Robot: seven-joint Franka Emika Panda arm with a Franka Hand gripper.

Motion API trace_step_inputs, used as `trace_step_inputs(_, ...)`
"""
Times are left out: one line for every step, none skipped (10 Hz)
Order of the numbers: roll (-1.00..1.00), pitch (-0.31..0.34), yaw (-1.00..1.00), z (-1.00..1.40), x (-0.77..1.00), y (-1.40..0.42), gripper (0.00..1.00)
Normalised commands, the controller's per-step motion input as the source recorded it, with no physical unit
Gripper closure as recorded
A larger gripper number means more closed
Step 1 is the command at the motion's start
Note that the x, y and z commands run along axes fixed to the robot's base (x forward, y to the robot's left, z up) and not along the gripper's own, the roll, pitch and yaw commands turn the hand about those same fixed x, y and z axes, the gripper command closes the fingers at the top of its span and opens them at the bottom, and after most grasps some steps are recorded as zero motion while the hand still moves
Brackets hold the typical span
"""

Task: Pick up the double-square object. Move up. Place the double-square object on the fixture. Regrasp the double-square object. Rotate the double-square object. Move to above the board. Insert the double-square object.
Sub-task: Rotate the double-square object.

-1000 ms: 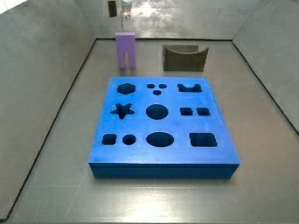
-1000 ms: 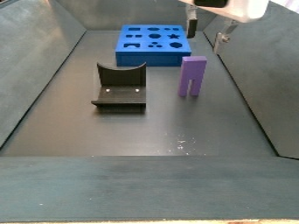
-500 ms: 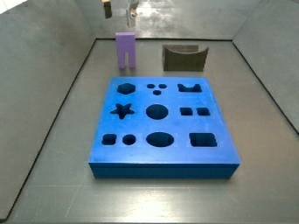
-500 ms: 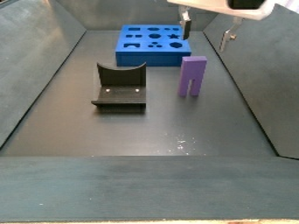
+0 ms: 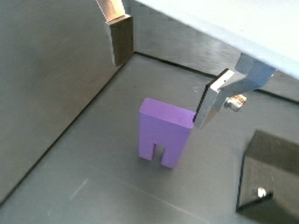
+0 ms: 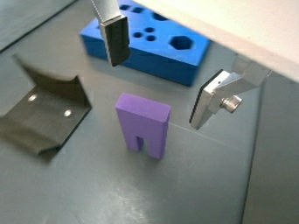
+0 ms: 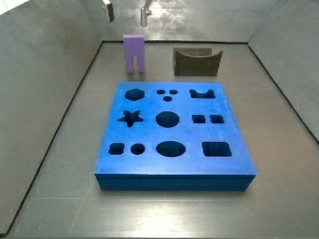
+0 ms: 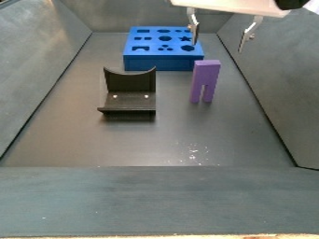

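Since the earlier frame, the pincer (image 6: 158, 74) has stayed above the prism (image 6: 142, 126), jaws wide apart and empty. Prism stands upright on the floor beside the fixture (image 6: 45, 114), near the board (image 6: 146, 45). It looks light, rigid and smooth; grip its flat side faces near the top.

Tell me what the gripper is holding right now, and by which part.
Nothing. The gripper hangs open above the double-square object, which stands upright on the floor, its fingers wide apart and clear of the piece.
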Motion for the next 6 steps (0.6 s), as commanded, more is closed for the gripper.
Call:
trace_step_inputs(0.0,-0.007,1.0,0.0,0.01,0.0,0.0)
trace_step_inputs(0.0,-0.009,1.0,0.0,0.01,0.0,0.0)
trace_step_inputs(0.0,-0.01,0.72,0.0,0.01,0.0,0.0)
trace_step_inputs(0.0,-0.01,0.48,0.0,0.01,0.0,0.0)
trace_step_inputs(0.0,-0.01,0.27,0.0,0.01,0.0,0.0)
trace_step_inputs(0.0,0.0,0.0,-1.0,0.0,0.0,0.0)
